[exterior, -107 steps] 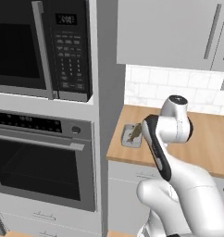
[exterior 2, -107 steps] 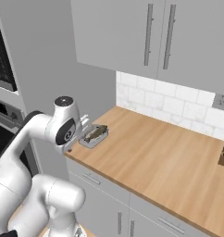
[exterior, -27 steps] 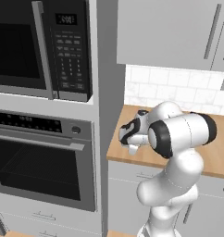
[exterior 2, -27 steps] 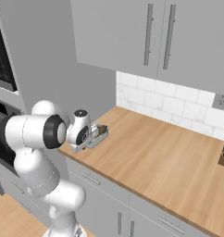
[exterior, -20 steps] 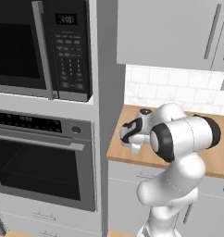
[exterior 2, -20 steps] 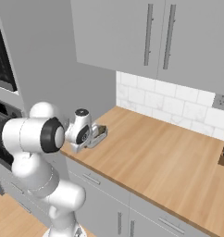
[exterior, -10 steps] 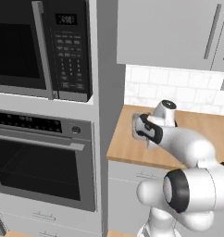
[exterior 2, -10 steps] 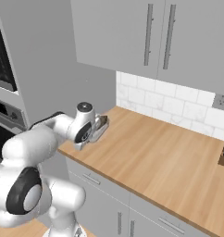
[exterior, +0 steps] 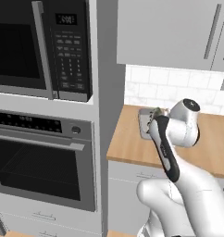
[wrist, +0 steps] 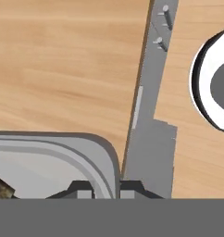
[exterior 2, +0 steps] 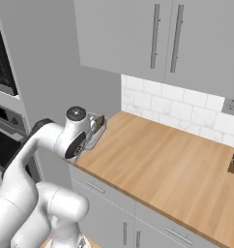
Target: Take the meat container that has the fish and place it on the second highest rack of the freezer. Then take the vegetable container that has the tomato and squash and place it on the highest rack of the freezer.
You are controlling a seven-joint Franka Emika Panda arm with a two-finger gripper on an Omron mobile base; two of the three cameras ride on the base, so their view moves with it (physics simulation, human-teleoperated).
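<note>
Hand view shows the jaws [wrist: 106, 187] pinched tight on the meat container [wrist: 53, 159] rim at the counter [wrist: 63, 65] edge, so lift it slowly and keep it flat.

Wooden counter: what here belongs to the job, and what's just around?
Job: shallow clear-grey fish tray, lifted; shut gripper clamping its rim.

Around: wooden counter, black-fronted wall oven, microwave, grey upper cabinets.
</note>
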